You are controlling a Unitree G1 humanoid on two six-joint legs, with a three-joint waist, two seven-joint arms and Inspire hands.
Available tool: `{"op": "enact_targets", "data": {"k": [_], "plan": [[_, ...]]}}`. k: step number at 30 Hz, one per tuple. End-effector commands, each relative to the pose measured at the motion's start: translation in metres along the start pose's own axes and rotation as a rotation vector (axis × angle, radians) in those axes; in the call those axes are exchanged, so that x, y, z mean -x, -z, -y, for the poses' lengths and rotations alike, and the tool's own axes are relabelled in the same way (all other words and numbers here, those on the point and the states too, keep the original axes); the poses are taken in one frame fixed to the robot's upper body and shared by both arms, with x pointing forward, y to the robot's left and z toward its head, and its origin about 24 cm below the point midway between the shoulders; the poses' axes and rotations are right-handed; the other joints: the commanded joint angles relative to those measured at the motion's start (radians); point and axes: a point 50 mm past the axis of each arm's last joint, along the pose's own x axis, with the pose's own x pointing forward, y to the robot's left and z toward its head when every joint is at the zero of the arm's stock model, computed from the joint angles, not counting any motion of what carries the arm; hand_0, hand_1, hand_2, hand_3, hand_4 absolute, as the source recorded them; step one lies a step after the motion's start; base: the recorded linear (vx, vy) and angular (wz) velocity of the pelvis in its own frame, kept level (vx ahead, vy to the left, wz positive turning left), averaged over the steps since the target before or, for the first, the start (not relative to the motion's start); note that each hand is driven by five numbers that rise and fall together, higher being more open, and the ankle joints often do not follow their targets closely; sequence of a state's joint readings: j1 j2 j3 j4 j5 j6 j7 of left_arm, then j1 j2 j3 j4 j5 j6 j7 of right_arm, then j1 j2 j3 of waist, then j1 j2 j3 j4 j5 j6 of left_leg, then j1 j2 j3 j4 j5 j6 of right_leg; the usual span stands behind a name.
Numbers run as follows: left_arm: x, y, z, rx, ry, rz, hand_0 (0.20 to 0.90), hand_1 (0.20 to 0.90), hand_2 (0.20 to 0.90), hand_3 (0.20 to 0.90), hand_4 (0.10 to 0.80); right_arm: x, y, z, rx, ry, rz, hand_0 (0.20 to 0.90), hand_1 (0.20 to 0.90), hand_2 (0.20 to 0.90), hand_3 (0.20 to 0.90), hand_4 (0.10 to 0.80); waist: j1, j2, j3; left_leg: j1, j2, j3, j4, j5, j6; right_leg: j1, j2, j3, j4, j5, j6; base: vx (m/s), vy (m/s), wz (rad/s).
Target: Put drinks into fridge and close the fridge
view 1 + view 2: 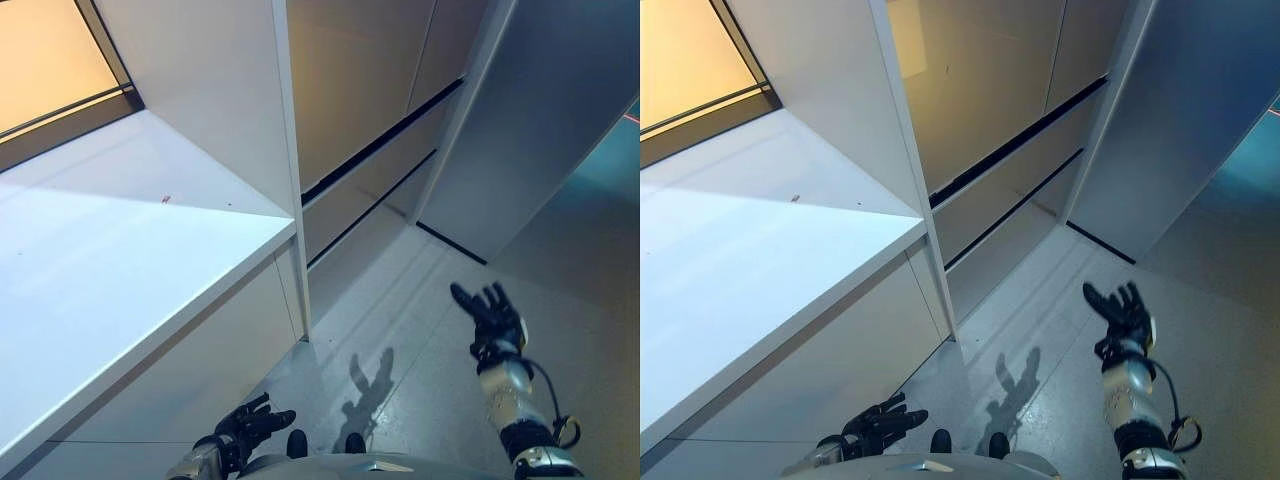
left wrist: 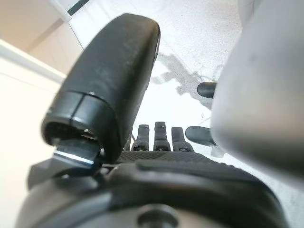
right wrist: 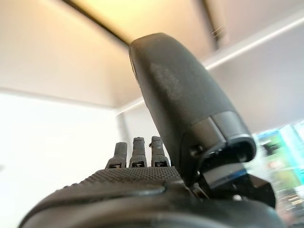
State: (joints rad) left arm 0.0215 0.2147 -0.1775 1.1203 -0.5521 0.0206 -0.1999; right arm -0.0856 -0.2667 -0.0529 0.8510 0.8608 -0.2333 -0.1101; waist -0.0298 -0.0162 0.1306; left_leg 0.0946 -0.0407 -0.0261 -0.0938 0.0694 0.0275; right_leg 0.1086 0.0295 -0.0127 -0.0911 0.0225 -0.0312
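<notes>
White counter (image 1: 120,250) fills the near-left of the head views, bare on every part that shows; use it as the landmark. Just past its far corner stands a tall beige unit (image 1: 360,90) with two dark horizontal seams, likely the fridge with its doors shut, though I can't confirm that. Beyond that unit, further from the counter, a grey panel (image 1: 540,120) leans across; could be a door or a wall, cannot tell.

Right hand (image 1: 492,315) is raised over the floor (image 1: 420,300), well away from the counter, fingers straight and spread, holding nothing. Left hand (image 1: 255,425) hangs low beside the counter's front panel, fingers loosely extended, empty too; its wrist view shows floor past them.

No drinks visible in any view, not on the counter, not in either hand.

Judgement: task looks either finished or not begun. Nothing shows an open fridge to close or a drink to load.
</notes>
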Motion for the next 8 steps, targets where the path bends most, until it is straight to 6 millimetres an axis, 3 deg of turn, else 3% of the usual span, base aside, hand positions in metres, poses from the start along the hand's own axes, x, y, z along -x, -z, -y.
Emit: {"op": "enact_targets", "data": {"k": [1, 3, 8], "plan": [[0.004, 0.013, -0.015, 0.028, -0.045, -0.041, 0.900, 0.900, 0.900, 0.900, 0.800, 0.000, 0.011, 0.010, 0.079, -0.035, -0.060, 0.900, 0.900, 0.900, 0.900, 0.800, 0.012, -0.008, -0.088, -0.003, -0.001, 0.046, 0.012, -0.078, 0.003, -0.036, -0.027, -0.023, 0.018, 0.017, 0.050, 0.000, 0.000, 0.00], [0.008, 0.020, -0.024, 0.036, -0.074, -0.067, 0.900, 0.900, 0.900, 0.900, 0.800, 0.013, 0.045, 0.036, 0.176, 0.005, -0.235, 0.900, 0.900, 0.900, 0.900, 0.800, 0.023, -0.008, -0.089, 0.000, -0.005, 0.036, 0.011, -0.076, 0.005, -0.029, -0.028, -0.031, 0.017, 0.015, 0.050, -0.022, 0.030, 0.03], [0.012, 0.026, -0.034, 0.043, -0.101, -0.085, 0.900, 0.900, 0.900, 0.900, 0.800, 0.040, 0.089, 0.057, 0.285, -0.036, -0.501, 0.900, 0.900, 0.900, 0.900, 0.800, 0.030, -0.007, -0.091, 0.004, -0.010, 0.021, 0.011, -0.074, 0.009, -0.022, -0.029, -0.040, 0.021, 0.011, 0.049, -0.009, 0.016, 0.02]]}}
